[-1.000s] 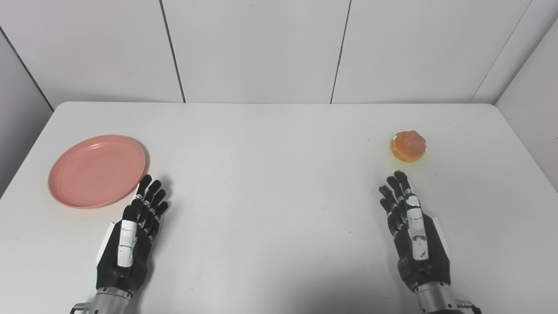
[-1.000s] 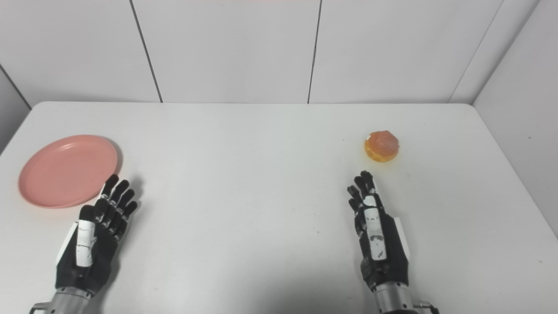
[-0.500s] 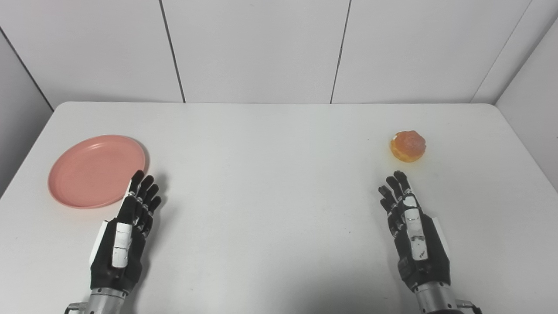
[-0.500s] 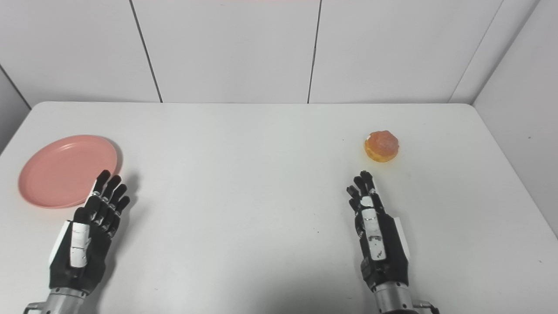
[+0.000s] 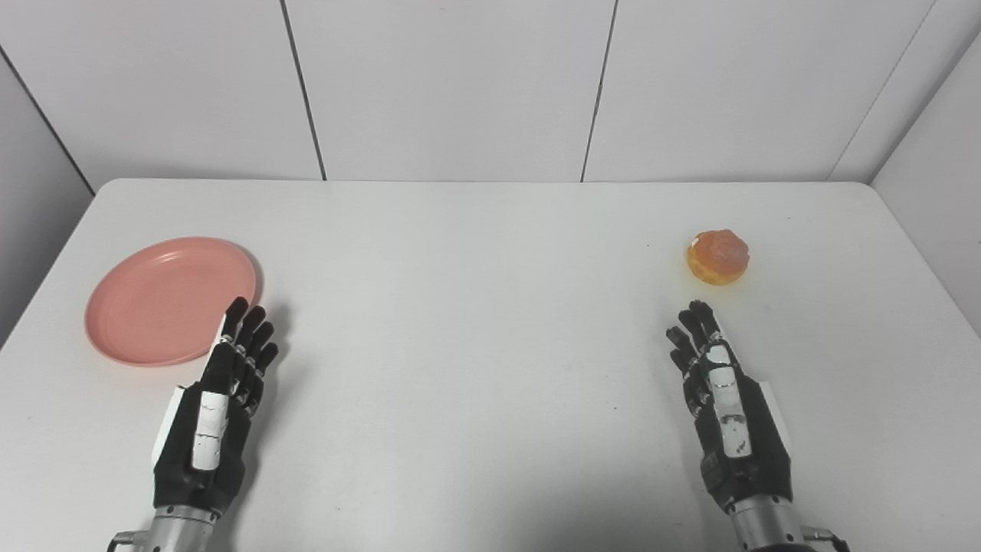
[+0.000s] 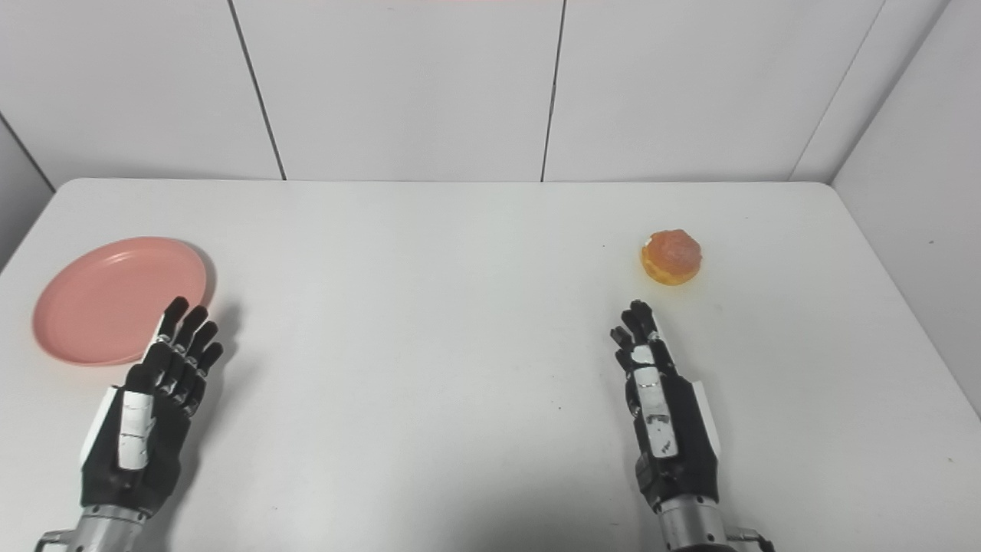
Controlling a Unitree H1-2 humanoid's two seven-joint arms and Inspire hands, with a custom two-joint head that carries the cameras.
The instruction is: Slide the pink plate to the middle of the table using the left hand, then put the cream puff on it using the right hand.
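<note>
1. First step in hand: pink plate (image 5: pixel 170 300) lies near the table's (image 5: pixel 490 230) left edge; left hand (image 5: pixel 217 414), fingers spread and empty, reaches its near rim, perhaps touching.
2. Next: press the rim and slide it toward the table's middle.
3. Cream puff (image 5: pixel 717 257) sits near the right edge; right hand (image 5: pixel 728 410) waits just short of it, fingers extended, holding nothing.

Lab test booth: white table (image 5: pixel 490 230), plain panelled walls (image 5: pixel 452 84).

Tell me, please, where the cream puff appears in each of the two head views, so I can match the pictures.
Left eye view: cream puff at right of centre, just beyond the right hand.
Right eye view: cream puff again at the right, nearer the picture's middle.
Shared landmark: the pink plate at the table's left.
</note>
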